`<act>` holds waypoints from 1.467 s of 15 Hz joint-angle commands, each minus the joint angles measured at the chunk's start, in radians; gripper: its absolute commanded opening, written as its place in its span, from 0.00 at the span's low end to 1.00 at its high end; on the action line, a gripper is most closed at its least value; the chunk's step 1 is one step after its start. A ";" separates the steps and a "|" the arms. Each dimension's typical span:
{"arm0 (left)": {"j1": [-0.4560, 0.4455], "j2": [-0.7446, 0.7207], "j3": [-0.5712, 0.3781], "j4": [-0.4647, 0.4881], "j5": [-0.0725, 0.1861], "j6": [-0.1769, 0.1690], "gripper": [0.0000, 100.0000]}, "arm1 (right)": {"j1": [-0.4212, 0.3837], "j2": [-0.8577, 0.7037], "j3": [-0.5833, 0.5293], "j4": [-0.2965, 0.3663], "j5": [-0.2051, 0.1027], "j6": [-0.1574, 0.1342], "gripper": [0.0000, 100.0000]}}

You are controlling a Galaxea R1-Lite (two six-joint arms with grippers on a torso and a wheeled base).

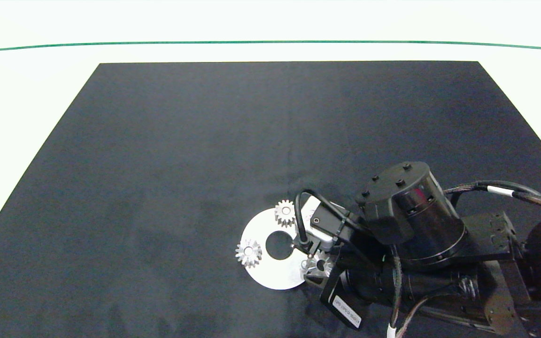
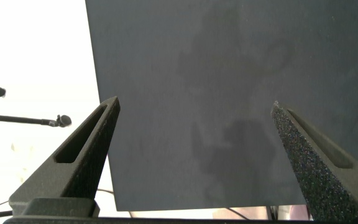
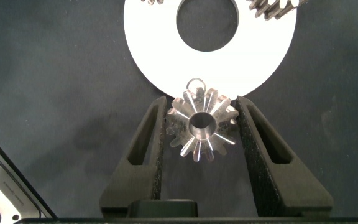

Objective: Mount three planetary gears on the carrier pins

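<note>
The white carrier disc [image 1: 270,277] lies on the dark mat. Two planetary gears sit on carrier pins, one at the disc's far edge [image 1: 284,212] and one at its left edge [image 1: 248,252]. My right gripper [image 1: 316,268] comes in from the right and is shut on the third silvery gear [image 3: 202,124] at the disc's near-right rim [image 3: 160,68]. The gear hangs tilted, and the top of the third pin [image 3: 195,83] peeks out just beyond it. My left gripper [image 2: 195,104] is open with nothing in it, over the mat's edge, outside the head view.
The black mat [image 1: 204,150] covers most of the white table, with a green line [image 1: 270,42] along the far side. The right arm's bulky wrist and cables [image 1: 411,220] hang over the mat's near-right corner.
</note>
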 commanded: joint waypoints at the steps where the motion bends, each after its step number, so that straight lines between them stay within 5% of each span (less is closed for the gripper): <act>1: -0.002 -0.012 0.000 0.003 0.001 0.002 1.00 | 0.001 0.021 -0.009 -0.006 -0.001 -0.001 0.00; 22: -0.007 -0.018 -0.014 0.003 0.001 0.003 1.00 | 0.001 0.068 -0.058 -0.007 -0.001 -0.001 0.00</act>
